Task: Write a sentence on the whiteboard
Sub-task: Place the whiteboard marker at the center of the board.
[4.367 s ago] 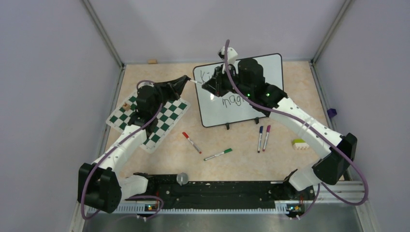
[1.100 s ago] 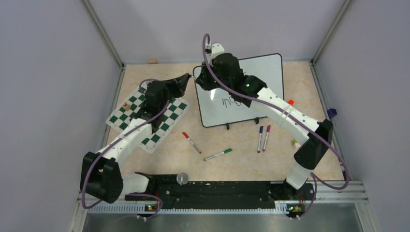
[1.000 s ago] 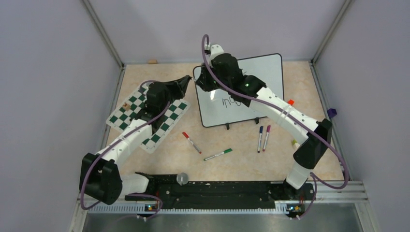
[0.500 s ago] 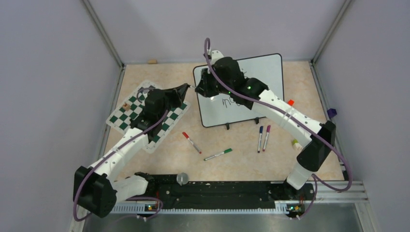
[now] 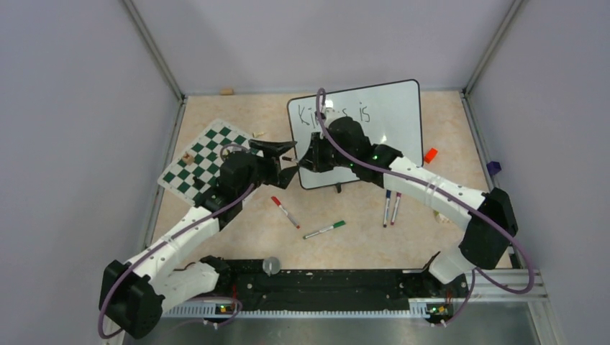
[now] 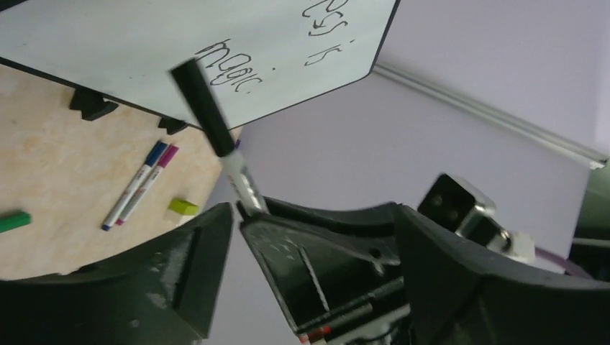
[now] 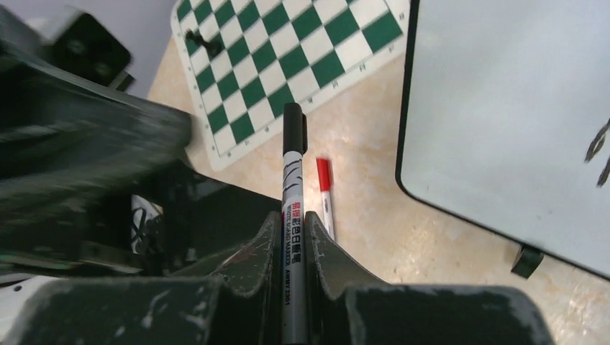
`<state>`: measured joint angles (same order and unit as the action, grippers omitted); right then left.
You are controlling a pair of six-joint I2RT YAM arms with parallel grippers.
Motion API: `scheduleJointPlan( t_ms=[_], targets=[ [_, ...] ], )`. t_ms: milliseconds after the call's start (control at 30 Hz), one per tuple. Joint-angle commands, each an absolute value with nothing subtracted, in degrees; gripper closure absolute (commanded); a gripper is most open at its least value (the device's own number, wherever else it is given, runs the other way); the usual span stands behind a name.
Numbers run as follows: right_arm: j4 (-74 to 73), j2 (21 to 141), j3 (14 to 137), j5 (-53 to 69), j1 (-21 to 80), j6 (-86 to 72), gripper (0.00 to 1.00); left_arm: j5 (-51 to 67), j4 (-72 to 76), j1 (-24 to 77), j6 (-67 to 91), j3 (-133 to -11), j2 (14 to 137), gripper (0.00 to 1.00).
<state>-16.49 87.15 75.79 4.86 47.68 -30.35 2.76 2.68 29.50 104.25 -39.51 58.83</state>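
Nearest the bases, the left arm stretches in a long diagonal from the near left corner toward the middle of the pale, speckled surface (image 5: 360, 241). The right arm folds out to a sharp elbow at the right, and its white forearm then runs leftward to the centre. Both arms have white shells with black joints, and a purple cable loops along each.

Between the arms and their hands lie slim loose pens. A green marker (image 5: 324, 229) and a red marker (image 5: 285, 212) lie well apart, while a blue marker (image 5: 387, 207) and a purple marker (image 5: 396, 205) lie side by side.

At the centre the two hands meet tip to tip. The left hand (image 6: 313, 215) is spread wide, and its scuffed black fingers grip nothing. The right hand (image 7: 291, 226) is clamped narrowly on the black marker (image 7: 292, 187), a white barrel with printed lettering and its black cap (image 7: 293, 126) on, pointing toward the left hand.

Just beyond them stands the whiteboard (image 5: 388, 115), glossy with a thin black frame and rounded corners. It rests on small black feet at the far middle of the surface. The sentence (image 6: 231, 66) is in thin black handwriting on two lines, partly hidden by the right arm; "is" and "magic." can be read. To the left lies the flat green-and-white chess mat (image 5: 208, 154).
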Motion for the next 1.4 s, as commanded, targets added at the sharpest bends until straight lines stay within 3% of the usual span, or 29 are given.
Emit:
scheduleJointPlan(
  t_ms=[0, 333, 733, 800, 967, 1033, 1367],
  targets=[
    [-14.06, 83.15, 70.21, 8.52, 46.95, -35.36, 1.00, 3.95, -4.80, 28.82, 100.34, -41.68, 53.08, 0.04],
    [-16.87, 74.27, 53.31, 9.83, 45.84, -38.86, 1.00, 4.59, -26.24, 21.66, 73.29, -47.17, 47.12, 0.01],
    [-19.54, 76.25, 50.55, 6.51, 43.95, -35.48, 0.97, 0.56, -26.99, 21.46, 42.80, -48.63, 45.09, 0.03],
    [-19.59, 76.75, 50.20, 5.88, 43.50, -35.39, 0.85, 0.54, -26.98, 21.50, 40.87, -48.08, 44.34, 0.03],
    [-22.96, 77.19, 50.25, 1.05, 42.60, -36.59, 0.30, 0.61, -25.15, 21.50, 38.36, -45.14, 41.51, 0.03],
    [-24.80, 76.32, 50.83, -2.22, 42.21, -37.07, 0.18, 0.59, -23.44, 21.47, 37.43, -43.13, 39.89, 0.04],
    [-29.53, 63.04, 49.71, -13.23, 32.74, -31.88, 0.17, 0.66, -19.73, 21.47, 27.54, -40.79, 40.29, 0.08]
  ],
)
